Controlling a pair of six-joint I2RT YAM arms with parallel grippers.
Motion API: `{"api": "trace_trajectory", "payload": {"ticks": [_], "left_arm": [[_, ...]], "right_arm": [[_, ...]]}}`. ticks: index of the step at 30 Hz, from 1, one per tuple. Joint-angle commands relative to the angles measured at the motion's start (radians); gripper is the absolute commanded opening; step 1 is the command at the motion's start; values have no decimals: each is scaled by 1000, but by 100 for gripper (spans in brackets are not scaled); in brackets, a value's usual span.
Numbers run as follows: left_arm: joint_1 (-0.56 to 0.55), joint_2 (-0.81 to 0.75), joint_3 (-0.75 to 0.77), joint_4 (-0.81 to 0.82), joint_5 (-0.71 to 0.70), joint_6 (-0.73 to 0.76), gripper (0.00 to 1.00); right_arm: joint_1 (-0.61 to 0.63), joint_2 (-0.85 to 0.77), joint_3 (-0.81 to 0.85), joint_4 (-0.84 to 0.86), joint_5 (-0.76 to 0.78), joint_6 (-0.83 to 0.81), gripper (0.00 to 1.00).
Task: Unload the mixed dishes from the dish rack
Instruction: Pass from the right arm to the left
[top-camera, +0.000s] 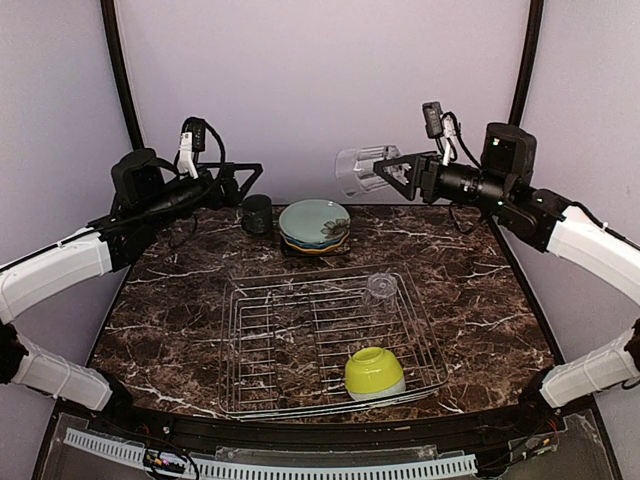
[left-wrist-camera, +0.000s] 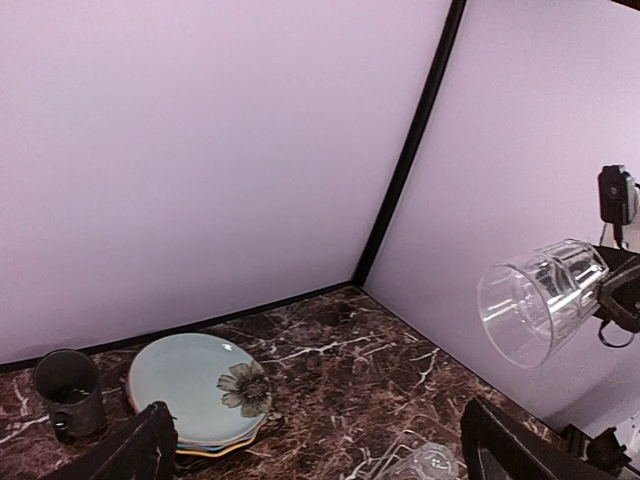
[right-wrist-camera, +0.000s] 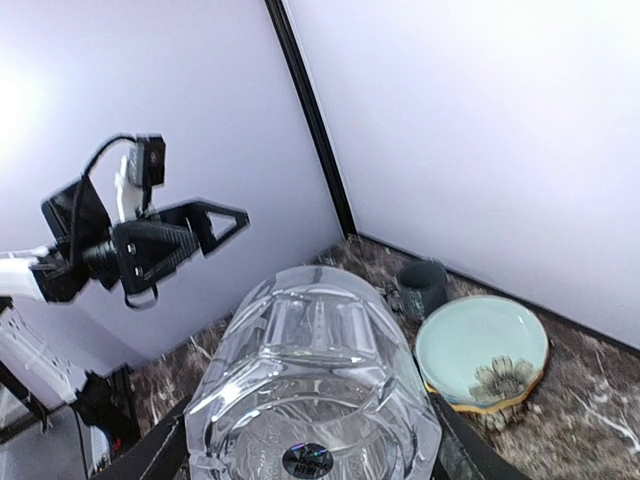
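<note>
Right tool (top-camera: 388, 171) is clamped on a clear faceted glass (top-camera: 356, 170), held on its side in the air over the far edge of the dark marble counter (top-camera: 480, 300). Left tool (top-camera: 245, 183) is raised, jaws wide apart, holding nothing. The silver wire-grid dish rack (top-camera: 245, 330) contains a second clear glass (top-camera: 381, 287) and an inverted lime-green bowl (top-camera: 374, 372). The teal-topped plate stack (top-camera: 314, 224) and dark grey mug (top-camera: 257, 213) rest behind the rack

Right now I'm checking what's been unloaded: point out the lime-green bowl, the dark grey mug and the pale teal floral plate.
Lime-green bowl (top-camera: 373, 368): top view, rounded outer wall.
Dark grey mug (left-wrist-camera: 75, 410): left wrist view, side wall.
Pale teal floral plate (right-wrist-camera: 478, 340): right wrist view, bare centre.
</note>
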Motion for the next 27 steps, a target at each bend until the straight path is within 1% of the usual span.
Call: {"api": "trace_trajectory", "payload": {"ticks": [1,6,10,20,23,25,26,27], "left_arm": [[-62,-3,-4,178,174,-49,96],[-127,58,35,269,353,-75,89],[-189,105,76,319,434,-71,81],[-275,178,177,310,494,-8,57],[-285,194,189,314,506,-3,52],[-289,204,198,322,517,-7,47],[-292,206,204,327,519,-15,42],[-292,213,206,332,523,-20,39]], "right_arm": [[-4,-26,-74,363,-82,107,45],[-4,-6,-98,493,-178,146,44],[-4,0,-120,569,-242,175,44],[-5,28,-141,626,-316,226,44],[-4,45,-148,656,-339,252,44],[-4,59,-154,684,-361,271,44],[-4,65,-158,696,-368,280,44],[-4,72,-163,712,-376,290,44]]}}
